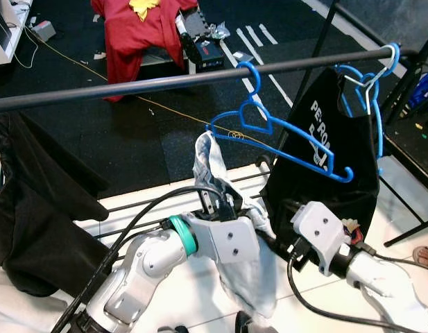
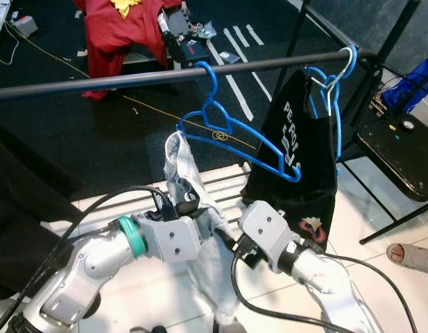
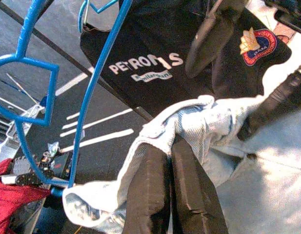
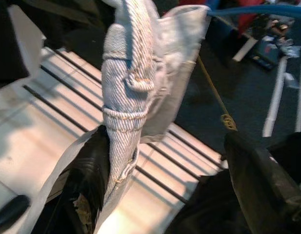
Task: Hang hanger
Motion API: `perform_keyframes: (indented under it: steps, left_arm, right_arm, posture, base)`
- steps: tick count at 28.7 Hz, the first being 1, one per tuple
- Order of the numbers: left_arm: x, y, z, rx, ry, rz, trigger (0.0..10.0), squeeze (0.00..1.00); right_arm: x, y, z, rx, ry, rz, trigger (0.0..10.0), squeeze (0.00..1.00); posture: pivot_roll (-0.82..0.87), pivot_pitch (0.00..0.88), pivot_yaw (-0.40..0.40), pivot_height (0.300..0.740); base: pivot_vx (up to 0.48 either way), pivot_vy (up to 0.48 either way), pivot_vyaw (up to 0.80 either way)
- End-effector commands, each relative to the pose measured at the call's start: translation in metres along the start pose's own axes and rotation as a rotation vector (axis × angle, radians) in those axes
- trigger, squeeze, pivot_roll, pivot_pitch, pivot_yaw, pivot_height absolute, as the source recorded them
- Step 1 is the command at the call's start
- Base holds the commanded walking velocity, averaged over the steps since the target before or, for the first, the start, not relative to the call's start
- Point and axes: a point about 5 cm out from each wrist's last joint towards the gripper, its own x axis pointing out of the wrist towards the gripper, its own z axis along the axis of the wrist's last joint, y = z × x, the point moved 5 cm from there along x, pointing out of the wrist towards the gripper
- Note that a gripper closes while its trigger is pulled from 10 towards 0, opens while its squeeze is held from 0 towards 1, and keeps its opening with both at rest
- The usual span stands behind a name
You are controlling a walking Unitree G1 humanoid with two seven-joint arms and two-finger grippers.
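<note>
A blue hanger (image 1: 283,135) hangs tilted by its hook on the black rail (image 1: 130,84). Light denim clothing (image 1: 214,166) drapes from the hanger's lower left end down past my arms. My left gripper (image 3: 170,180) is below the rail, shut on a fold of this denim (image 3: 189,122). From the right, my right gripper (image 4: 170,195) stands open around the hanging denim (image 4: 135,73), with one finger (image 4: 91,180) against the cloth. Blue hanger wire (image 3: 91,87) runs close by the left gripper.
A black printed shirt (image 1: 331,139) hangs on further hangers at the rail's right end. Dark clothing (image 1: 33,208) hangs at the left. Behind the rail, a red garment (image 1: 141,31) lies over a seat on the dark floor. A person's sandalled foot (image 2: 411,257) is at the right.
</note>
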Motion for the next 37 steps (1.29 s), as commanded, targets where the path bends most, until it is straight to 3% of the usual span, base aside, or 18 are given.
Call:
perform_keyframes:
  steps: [1,4,6,12,15,19,22,24,26,35,37]
  left_arm:
    - [0.000,-0.003,0.005,0.011,-0.028,-0.012,10.0,0.00]
    - [0.000,-0.002,0.005,0.013,-0.028,-0.013,10.0,0.00]
    - [0.000,-0.003,0.004,0.012,-0.027,-0.016,10.0,0.00]
    - [0.000,-0.003,0.003,0.011,-0.028,-0.021,10.0,0.00]
    - [0.002,-0.003,0.004,0.012,-0.036,-0.026,10.0,0.00]
    - [0.003,-0.003,0.004,0.014,-0.039,-0.026,10.0,0.00]
    - [0.002,-0.001,0.004,0.015,-0.036,-0.021,10.0,0.00]
    - [0.002,-0.001,0.004,0.015,-0.036,-0.021,10.0,0.00]
    - [0.000,-0.002,0.001,0.016,-0.027,-0.021,10.0,0.00]
    - [0.002,-0.002,0.002,0.015,-0.028,-0.019,10.0,0.00]
    - [0.002,-0.001,0.002,0.014,-0.031,-0.019,10.0,0.00]
  right_arm:
    - [-0.008,-0.010,-0.003,-0.036,0.016,-0.055,10.0,0.00]
    - [-0.013,-0.019,0.000,-0.071,0.014,-0.099,10.0,0.00]
    - [-0.026,-0.036,0.013,-0.064,-0.002,-0.130,10.0,0.00]
    - [-0.039,-0.044,0.038,-0.007,-0.059,-0.078,10.0,0.00]
    - [-0.035,-0.044,0.063,0.095,-0.173,-0.037,10.0,0.00]
    - [-0.032,-0.044,0.073,0.132,-0.226,-0.026,10.0,0.00]
    - [-0.032,-0.060,0.097,0.177,-0.329,-0.056,10.0,0.00]
    - [-0.032,-0.060,0.097,0.177,-0.329,-0.056,10.0,0.00]
    - [-0.037,-0.079,0.124,0.211,-0.433,-0.060,10.0,0.00]
    - [-0.039,-0.080,0.140,0.236,-0.468,-0.022,10.0,0.00]
    - [-0.039,-0.095,0.135,0.257,-0.424,-0.100,10.0,0.00]
  posture:
    - [-0.21,0.176,0.068,0.740]
    - [-0.21,0.176,0.068,0.740]
    - [-0.22,0.185,0.072,0.740]
    - [-0.23,0.188,0.077,0.740]
    - [-0.24,0.187,0.086,0.740]
    - [-0.23,0.185,0.085,0.740]
    - [-0.23,0.183,0.085,0.740]
    - [-0.23,0.183,0.085,0.740]
    - [-0.23,0.183,0.084,0.740]
    - [-0.23,0.185,0.084,0.740]
    - [-0.23,0.185,0.084,0.740]
  base:
    - [0.000,0.000,0.00]
    - [0.000,0.000,0.00]
    - [0.000,0.000,0.00]
    - [0.000,0.000,0.00]
    - [0.000,0.000,0.00]
    - [0.000,0.000,0.00]
    - [0.000,0.000,0.00]
    - [0.000,0.000,0.00]
    - [0.000,0.000,0.00]
    - [0.000,0.000,0.00]
    - [0.000,0.000,0.00]
